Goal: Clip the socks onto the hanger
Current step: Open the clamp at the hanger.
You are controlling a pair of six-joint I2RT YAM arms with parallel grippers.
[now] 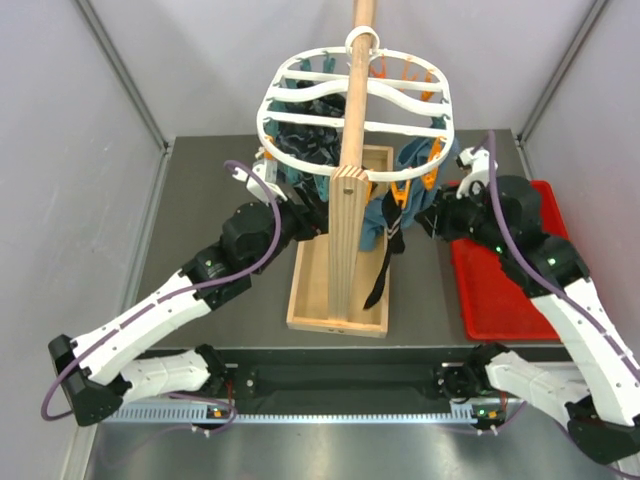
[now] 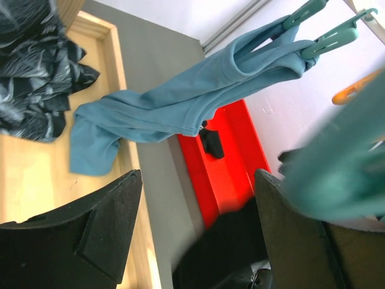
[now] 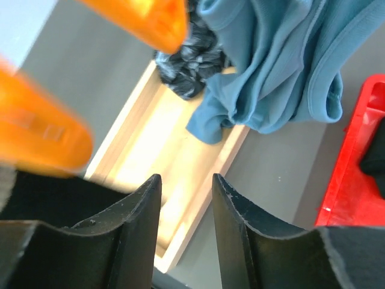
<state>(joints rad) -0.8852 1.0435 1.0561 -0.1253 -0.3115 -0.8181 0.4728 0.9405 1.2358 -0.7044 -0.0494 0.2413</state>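
The white oval hanger (image 1: 300, 105) hangs on the wooden pole, with orange and teal clothespins round its rim. One black sock (image 1: 384, 268) dangles from an orange clothespin (image 1: 399, 193) over the wooden base. Black fabric (image 3: 374, 167) lies in the red tray. My left gripper (image 1: 308, 215) is under the hanger's left side, open (image 2: 198, 180), with a blurred dark shape (image 2: 228, 241) beyond the gap. My right gripper (image 1: 432, 222) is under the hanger's right side beside the hung sock. Its jaws (image 3: 186, 180) stand apart with nothing between them, just below blurred orange clothespins (image 3: 36, 138).
Blue-teal cloths (image 2: 180, 99) hang from teal clothespins (image 2: 328, 39). A dark patterned fabric bunch (image 2: 33, 78) hangs over the wooden tray-like base (image 1: 305, 290). The wooden pole (image 1: 350, 200) rises through the hanger. The red tray (image 1: 495, 290) lies right of the base.
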